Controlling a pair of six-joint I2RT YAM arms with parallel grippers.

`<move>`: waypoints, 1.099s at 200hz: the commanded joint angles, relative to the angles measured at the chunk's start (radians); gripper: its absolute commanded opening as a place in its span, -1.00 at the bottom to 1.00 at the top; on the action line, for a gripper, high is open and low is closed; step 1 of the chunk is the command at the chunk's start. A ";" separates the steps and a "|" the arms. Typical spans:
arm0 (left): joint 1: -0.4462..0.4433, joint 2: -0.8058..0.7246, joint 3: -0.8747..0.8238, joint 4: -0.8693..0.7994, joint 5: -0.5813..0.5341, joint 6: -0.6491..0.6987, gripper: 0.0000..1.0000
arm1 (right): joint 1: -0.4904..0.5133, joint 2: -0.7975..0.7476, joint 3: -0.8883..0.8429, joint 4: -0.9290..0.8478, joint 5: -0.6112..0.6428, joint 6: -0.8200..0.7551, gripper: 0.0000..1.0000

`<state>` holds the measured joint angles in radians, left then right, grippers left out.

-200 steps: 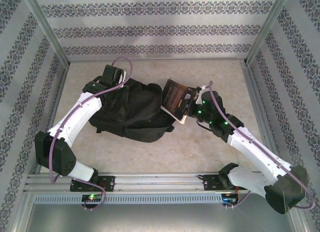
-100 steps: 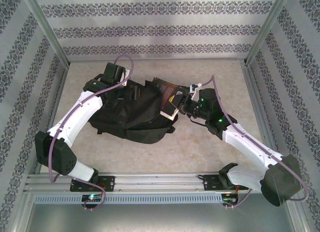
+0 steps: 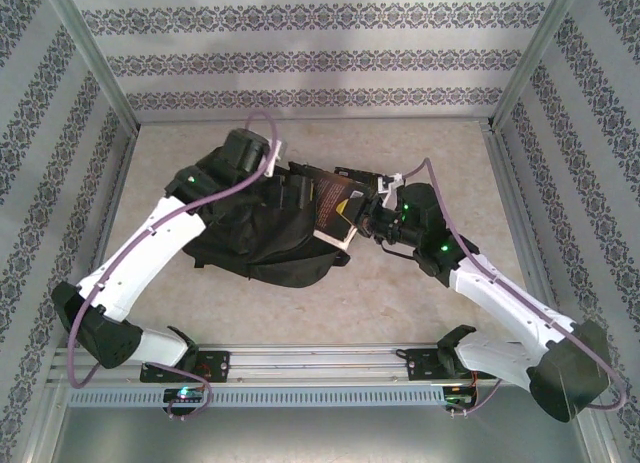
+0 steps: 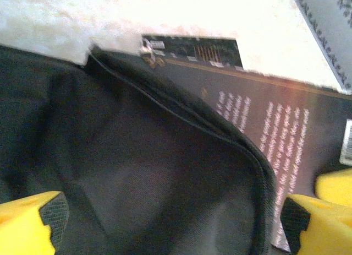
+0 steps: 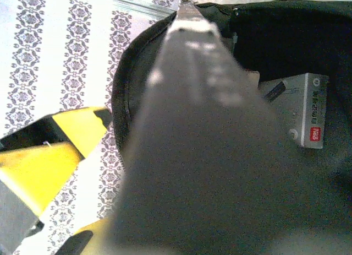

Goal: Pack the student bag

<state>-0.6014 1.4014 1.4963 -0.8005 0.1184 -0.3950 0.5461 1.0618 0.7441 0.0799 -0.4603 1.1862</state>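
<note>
With left pincer (image 4: 173, 224) gaping over the student bag (image 3: 250, 233), right pincer (image 3: 362, 215) clamped on the book (image 3: 335, 205) at frame centre — liable to snag on the unheld zip rim (image 4: 220, 134).

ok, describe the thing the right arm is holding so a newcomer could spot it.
Find the student bag, the big black soft heap mid-table in the top view. At its right-hand mouth a book sticks out, pinched by the right end effector. It is a flat, stiff thing: dark brown cover, pale print, white page edge, against limp black fabric.
</note>
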 commanded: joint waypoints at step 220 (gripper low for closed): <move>-0.148 0.025 -0.030 0.050 -0.180 0.092 -1.00 | 0.029 -0.115 -0.069 0.089 -0.002 -0.041 -1.00</move>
<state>-0.7448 1.4784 1.4506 -0.7479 -0.0654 -0.3687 0.5659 0.9962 0.6773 0.1120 -0.4831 1.1942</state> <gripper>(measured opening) 0.094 0.132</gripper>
